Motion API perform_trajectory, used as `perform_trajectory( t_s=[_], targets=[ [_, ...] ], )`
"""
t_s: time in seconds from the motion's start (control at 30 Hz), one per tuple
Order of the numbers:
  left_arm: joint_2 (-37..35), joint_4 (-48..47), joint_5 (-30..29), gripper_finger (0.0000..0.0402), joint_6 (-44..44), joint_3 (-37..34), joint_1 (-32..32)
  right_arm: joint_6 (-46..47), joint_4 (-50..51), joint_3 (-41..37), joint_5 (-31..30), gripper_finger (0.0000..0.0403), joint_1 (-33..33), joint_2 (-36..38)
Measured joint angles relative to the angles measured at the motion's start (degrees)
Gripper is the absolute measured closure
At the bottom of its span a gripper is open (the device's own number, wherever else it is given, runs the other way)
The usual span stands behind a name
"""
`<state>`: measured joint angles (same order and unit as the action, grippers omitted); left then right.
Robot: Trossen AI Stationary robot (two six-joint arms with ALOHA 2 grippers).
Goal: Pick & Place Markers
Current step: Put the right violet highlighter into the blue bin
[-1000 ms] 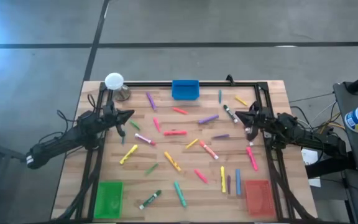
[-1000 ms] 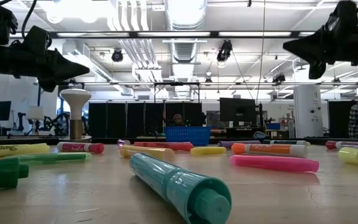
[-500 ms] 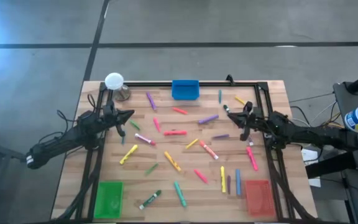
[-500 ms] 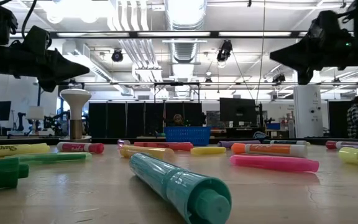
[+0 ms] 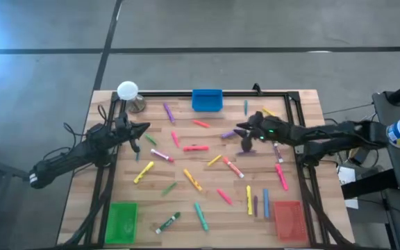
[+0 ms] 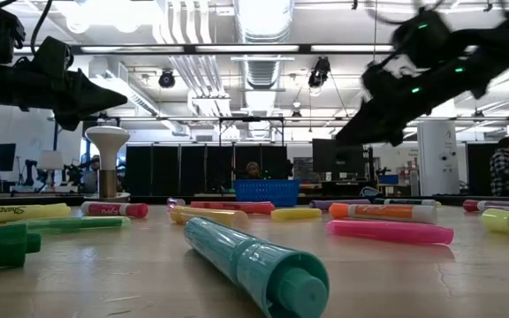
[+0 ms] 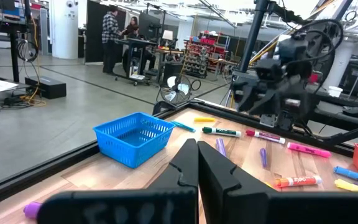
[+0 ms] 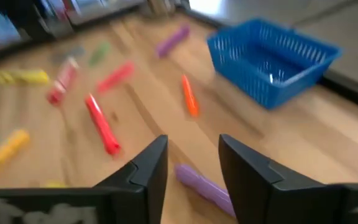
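Many markers in pink, red, yellow, green, purple, blue and orange lie flat, scattered over the wooden table (image 5: 186, 201). My right gripper (image 5: 242, 135) hangs open above the table's middle right, slanting down, over a purple marker (image 8: 205, 186) that lies on the wood below and between its fingers; nothing is between them. An orange marker (image 8: 190, 99) and a red one (image 8: 103, 129) lie farther ahead. My left gripper (image 5: 144, 128) waits shut at the table's left side, level above the wood, holding nothing.
A blue basket (image 5: 207, 100) stands at the far edge, a green tray (image 5: 122, 221) at the near left and a red tray (image 5: 288, 218) at the near right. A white round-topped object (image 5: 127, 90) stands at the far left corner. People show in the room beyond.
My right gripper has swung from the table's right edge toward its middle, tipped its fingers downward and opened. My left arm has kept still. No marker has moved.
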<state>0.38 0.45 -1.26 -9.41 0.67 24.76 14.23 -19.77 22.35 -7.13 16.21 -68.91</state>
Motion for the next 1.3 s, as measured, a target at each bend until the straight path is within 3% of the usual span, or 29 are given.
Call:
perform_trajectory(
  t_s=[0.13,0.3,0.67,1.0,1.3],
  targets=[
    [-0.01,0.00,0.00,0.0401,0.00,0.00,0.00,-2.15,12.15,9.55,4.31,0.0235,2.00,-8.24],
    [0.00,0.00,0.00,0.0401,-0.01,-0.02,0.00,-10.39,31.25,22.38,4.60,0.0218,3.01,-17.08],
    [-0.02,0.02,-0.09,0.0401,0.00,-0.02,0.01,-25.45,56.17,44.58,5.61,0.0216,3.86,-34.52],
    [0.31,0.41,-0.13,0.0401,-0.02,-0.04,0.00,-30.32,65.74,54.89,11.13,0.0216,5.39,-43.64],
    [0.35,0.48,-0.12,0.0401,-0.02,-0.07,0.00,-30.92,66.28,56.17,12.06,0.0220,5.46,-47.84]
  ],
)
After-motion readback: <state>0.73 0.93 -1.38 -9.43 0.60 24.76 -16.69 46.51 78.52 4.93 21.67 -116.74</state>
